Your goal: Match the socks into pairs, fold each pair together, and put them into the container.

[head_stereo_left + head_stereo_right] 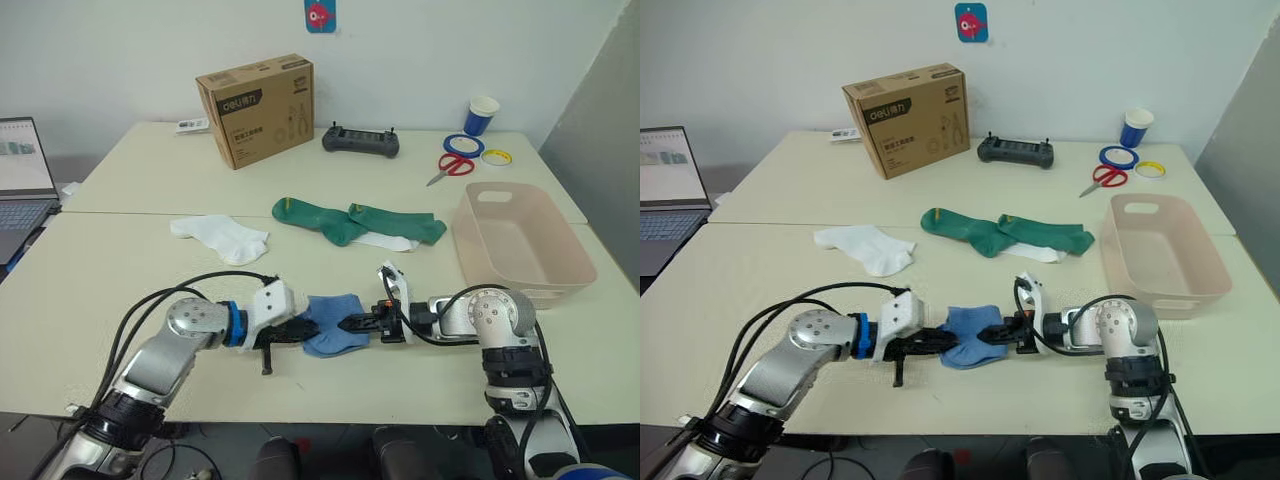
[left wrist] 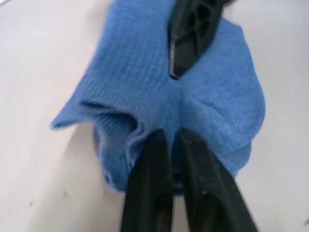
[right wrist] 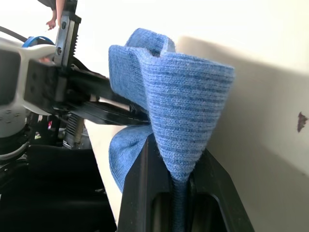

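Observation:
A light blue sock bundle (image 1: 332, 322) lies folded near the table's front edge; I cannot tell how many socks are in it. My left gripper (image 1: 300, 331) is shut on its left edge (image 2: 145, 130). My right gripper (image 1: 350, 322) is shut on its right side, with a fold of blue fabric (image 3: 178, 121) standing up between the fingers. Two dark green socks (image 1: 350, 222) lie overlapping mid-table. One white sock (image 1: 225, 238) lies to their left, and another white sock (image 1: 388, 241) peeks out from under them. The pink container (image 1: 560, 262) stands at the right, with nothing in it.
At the back stand a brown cardboard box (image 1: 257, 108), a black controller (image 1: 360, 141), red scissors (image 1: 452, 166), tape rolls (image 1: 463, 145) and a blue cup (image 1: 481, 115). A laptop (image 1: 22, 185) sits at the far left.

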Robot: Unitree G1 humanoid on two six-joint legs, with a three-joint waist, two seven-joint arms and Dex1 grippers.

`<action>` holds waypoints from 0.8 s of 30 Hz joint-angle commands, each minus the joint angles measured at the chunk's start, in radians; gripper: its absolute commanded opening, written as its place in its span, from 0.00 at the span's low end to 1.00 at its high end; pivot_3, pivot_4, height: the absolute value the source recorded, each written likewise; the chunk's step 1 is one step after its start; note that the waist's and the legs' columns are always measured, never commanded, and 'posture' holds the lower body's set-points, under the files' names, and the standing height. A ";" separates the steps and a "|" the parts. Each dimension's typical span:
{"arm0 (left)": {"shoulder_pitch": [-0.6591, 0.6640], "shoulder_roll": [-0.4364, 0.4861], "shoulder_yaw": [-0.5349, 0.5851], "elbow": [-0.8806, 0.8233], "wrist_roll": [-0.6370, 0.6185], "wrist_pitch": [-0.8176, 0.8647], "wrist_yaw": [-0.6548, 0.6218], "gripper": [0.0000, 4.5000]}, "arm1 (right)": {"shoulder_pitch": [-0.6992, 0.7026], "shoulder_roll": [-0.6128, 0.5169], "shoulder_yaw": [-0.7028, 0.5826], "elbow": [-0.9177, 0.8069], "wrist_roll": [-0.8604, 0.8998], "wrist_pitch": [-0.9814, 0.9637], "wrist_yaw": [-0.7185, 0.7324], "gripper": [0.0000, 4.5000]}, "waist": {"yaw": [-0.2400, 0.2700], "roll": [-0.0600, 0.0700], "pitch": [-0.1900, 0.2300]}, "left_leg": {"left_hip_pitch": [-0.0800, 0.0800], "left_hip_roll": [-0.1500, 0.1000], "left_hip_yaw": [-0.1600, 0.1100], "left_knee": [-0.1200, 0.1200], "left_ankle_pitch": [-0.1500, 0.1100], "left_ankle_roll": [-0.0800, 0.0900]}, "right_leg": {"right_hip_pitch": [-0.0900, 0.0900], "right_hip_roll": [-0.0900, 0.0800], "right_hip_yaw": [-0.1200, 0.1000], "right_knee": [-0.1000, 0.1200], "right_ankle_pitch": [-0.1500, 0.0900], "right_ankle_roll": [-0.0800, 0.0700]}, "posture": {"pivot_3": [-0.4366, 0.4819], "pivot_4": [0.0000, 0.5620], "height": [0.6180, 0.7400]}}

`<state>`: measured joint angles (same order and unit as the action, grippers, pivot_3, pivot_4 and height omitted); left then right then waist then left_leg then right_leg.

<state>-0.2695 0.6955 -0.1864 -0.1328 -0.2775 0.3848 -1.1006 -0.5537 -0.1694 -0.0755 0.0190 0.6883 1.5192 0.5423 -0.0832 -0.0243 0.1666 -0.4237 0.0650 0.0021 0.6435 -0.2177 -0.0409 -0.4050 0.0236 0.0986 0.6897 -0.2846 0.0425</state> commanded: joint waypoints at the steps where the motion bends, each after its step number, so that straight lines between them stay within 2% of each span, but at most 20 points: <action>1: 0.017 0.049 0.094 -0.137 -0.124 0.099 -0.033 0.33 | 0.011 -0.011 -0.038 -0.053 0.015 -0.043 -0.007 0.00 | -0.001 0.000 0.000 | 0.000 0.000 0.000 0.000 0.000 0.000 | 0.000 0.000 0.000 0.000 0.000 0.000 | 0.48 0.27 1.00; 3: 0.011 0.082 0.173 -0.229 -0.247 0.195 -0.046 0.48 | 0.020 -0.061 -0.022 -0.124 0.020 -0.090 0.024 0.00 | 0.000 0.000 0.002 | -0.001 0.000 0.000 0.000 0.000 0.000 | 0.000 0.000 0.000 -0.001 0.000 0.000 | 0.48 0.27 1.00; 6: -0.118 0.119 0.248 -0.297 -0.401 0.343 -0.023 0.70 | -0.016 -0.126 -0.074 -0.235 0.057 -0.126 0.041 0.00 | 0.006 -0.002 0.008 | -0.004 -0.001 0.000 0.001 0.000 0.000 | -0.001 -0.002 -0.002 -0.002 0.000 0.000 | 0.48 0.27 1.00; 8: -0.177 0.120 0.248 -0.294 -0.417 0.367 -0.006 0.83 | -0.035 -0.163 -0.086 -0.270 0.056 -0.166 0.054 0.00 | 0.006 -0.002 0.008 | -0.005 -0.001 0.000 0.001 0.000 0.000 | -0.002 -0.002 -0.002 -0.003 0.000 0.001 | 0.48 0.27 1.00; 10: -0.264 0.084 0.228 -0.256 -0.395 0.348 0.024 0.97 | -0.057 -0.221 -0.100 -0.295 0.030 -0.245 0.062 0.00 | 0.004 -0.002 0.008 | -0.005 -0.001 0.000 0.001 0.000 0.000 | -0.001 -0.002 -0.002 -0.005 0.001 0.002 | 0.48 0.27 1.00; 11: -0.300 0.064 0.219 -0.237 -0.385 0.336 0.040 1.00 | -0.067 -0.241 -0.114 -0.299 0.026 -0.273 0.061 0.00 | 0.005 -0.002 0.008 | -0.005 -0.001 0.000 0.000 0.000 0.000 | -0.001 -0.002 -0.002 -0.007 0.001 0.002 | 0.48 0.27 1.00; 13: -0.357 0.023 0.198 -0.203 -0.358 0.306 0.063 1.00 | -0.084 -0.293 -0.123 -0.296 -0.006 -0.354 0.058 0.00 | 0.007 -0.002 0.009 | -0.006 -0.001 0.000 0.000 0.000 0.000 | -0.001 -0.002 -0.002 -0.008 0.001 0.002 | 0.48 0.27 1.00; 16: -0.521 -0.129 0.145 -0.099 -0.293 0.225 0.145 1.00 | -0.136 -0.519 -0.099 -0.250 -0.210 -0.616 0.082 0.00 | 0.030 0.000 0.014 | -0.008 -0.002 0.000 0.001 0.000 0.000 | -0.002 -0.003 -0.002 -0.009 0.001 0.002 | 0.48 0.27 1.00; 18: -0.582 -0.191 0.123 -0.048 -0.272 0.203 0.162 1.00 | -0.132 -0.640 -0.054 -0.197 -0.324 -0.772 0.120 0.00 | 0.042 0.000 0.014 | -0.010 -0.004 0.002 0.001 0.000 0.000 | -0.003 -0.005 -0.002 -0.010 0.001 0.003 | 0.48 0.27 1.00; 24: -0.728 -0.361 0.078 0.141 -0.201 0.150 0.240 1.00 | -0.147 -0.820 0.006 0.011 -0.536 -1.073 0.166 0.00 | 0.042 0.000 0.014 | -0.009 -0.004 0.003 0.000 -0.001 0.001 | -0.003 -0.005 0.000 -0.010 0.003 0.001 | 0.48 0.27 1.00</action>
<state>-0.9457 0.3641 -0.1039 -0.0306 -0.5001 0.5684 -0.8877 -0.6835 -0.9369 -0.0765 -0.0162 0.2341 0.5693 0.6939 -0.0411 -0.0239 0.1804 -0.4326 0.0610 0.0047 0.6436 -0.2182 -0.0400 -0.4081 0.0190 0.0981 0.6798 -0.2820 0.0435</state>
